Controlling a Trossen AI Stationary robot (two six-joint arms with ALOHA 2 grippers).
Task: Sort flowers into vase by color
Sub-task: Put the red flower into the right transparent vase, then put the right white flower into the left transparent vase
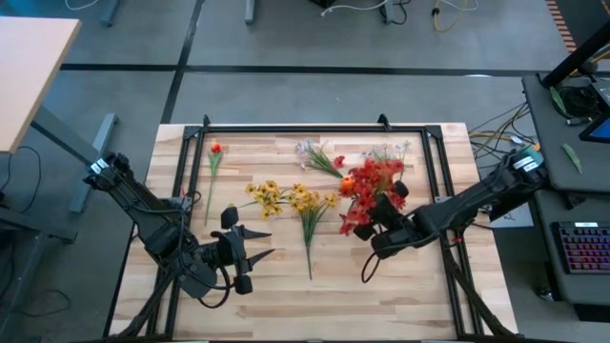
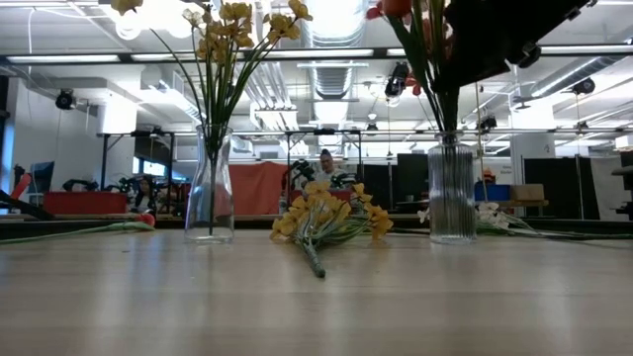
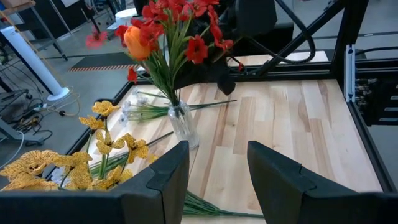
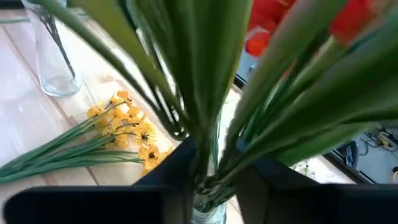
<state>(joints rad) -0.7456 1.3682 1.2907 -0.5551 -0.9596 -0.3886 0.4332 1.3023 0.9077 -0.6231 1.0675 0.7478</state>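
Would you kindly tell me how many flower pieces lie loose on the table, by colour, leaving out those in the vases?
Red stem: 1
Yellow spray: 1
White sprays: 2
Total: 4

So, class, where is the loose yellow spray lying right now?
In the high view the yellow spray lies flat mid-table, between the vase of yellow flowers on its left and the red bouquet's vase on its right.
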